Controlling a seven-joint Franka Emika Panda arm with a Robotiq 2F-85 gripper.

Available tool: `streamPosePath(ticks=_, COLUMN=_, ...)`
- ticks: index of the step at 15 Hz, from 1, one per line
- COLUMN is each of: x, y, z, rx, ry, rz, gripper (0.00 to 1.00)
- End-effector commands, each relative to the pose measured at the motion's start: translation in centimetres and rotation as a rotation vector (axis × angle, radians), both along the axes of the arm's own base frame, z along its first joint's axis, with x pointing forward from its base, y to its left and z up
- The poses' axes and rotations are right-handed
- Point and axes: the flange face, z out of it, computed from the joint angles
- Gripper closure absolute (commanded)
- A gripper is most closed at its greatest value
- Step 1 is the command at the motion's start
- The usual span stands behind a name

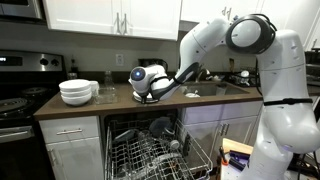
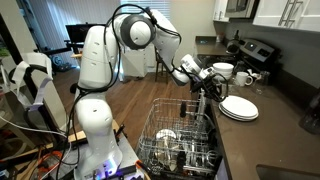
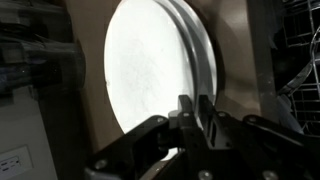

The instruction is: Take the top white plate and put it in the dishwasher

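Observation:
The top white plate (image 3: 150, 70) fills the wrist view as a broad white disc, with the rims of the like plates (image 3: 203, 55) stacked against it. In an exterior view the stack (image 2: 238, 108) lies on the counter beside the dishwasher. My gripper (image 3: 195, 102) is opening at the near rim of the top white plate, one finger (image 3: 186, 108) on its face. The exterior views show the gripper (image 2: 216, 92) (image 1: 148, 93) low over the counter. The dishwasher (image 1: 160, 150) stands open, its wire rack (image 2: 180, 140) pulled out with several dishes in it.
Stacked white bowls (image 1: 77, 92) (image 2: 222, 70) sit on the counter further along. A stove (image 1: 15, 100) stands at the counter's end. The sink (image 1: 225, 88) is behind the arm. Upper cabinets (image 1: 110, 15) hang above.

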Motion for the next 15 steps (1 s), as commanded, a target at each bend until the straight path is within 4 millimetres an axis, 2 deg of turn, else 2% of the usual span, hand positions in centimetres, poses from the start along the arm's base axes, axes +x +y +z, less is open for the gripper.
streamPosePath(ticks=1, x=0.0, y=-0.5, z=0.7, rx=0.000, ry=0.025, rz=0.005, gripper=0.54)
streamPosePath(ticks=3, x=0.1, y=-0.5, z=0.8, rx=0.000, ry=0.024, rz=0.006, gripper=0.41)
streamPosePath(ticks=5, x=0.1, y=-0.5, z=0.8, rx=0.000, ry=0.024, rz=0.007, gripper=0.40)
streamPosePath(ticks=7, x=0.1, y=-0.4, z=1.0, rx=-0.002, ry=0.023, rz=0.010, gripper=0.49)
streamPosePath(ticks=8, x=0.2, y=-0.4, z=1.1, rx=-0.003, ry=0.021, rz=0.010, gripper=0.65)
streamPosePath(ticks=9, x=0.2, y=-0.5, z=1.2, rx=-0.006, ry=0.019, rz=0.011, gripper=0.68)
streamPosePath(ticks=12, x=0.3, y=-0.7, z=1.7, rx=-0.015, ry=0.013, rz=0.010, gripper=0.91)
streamPosePath(ticks=15, x=0.2, y=-0.8, z=1.8, rx=-0.015, ry=0.011, rz=0.011, gripper=0.97)
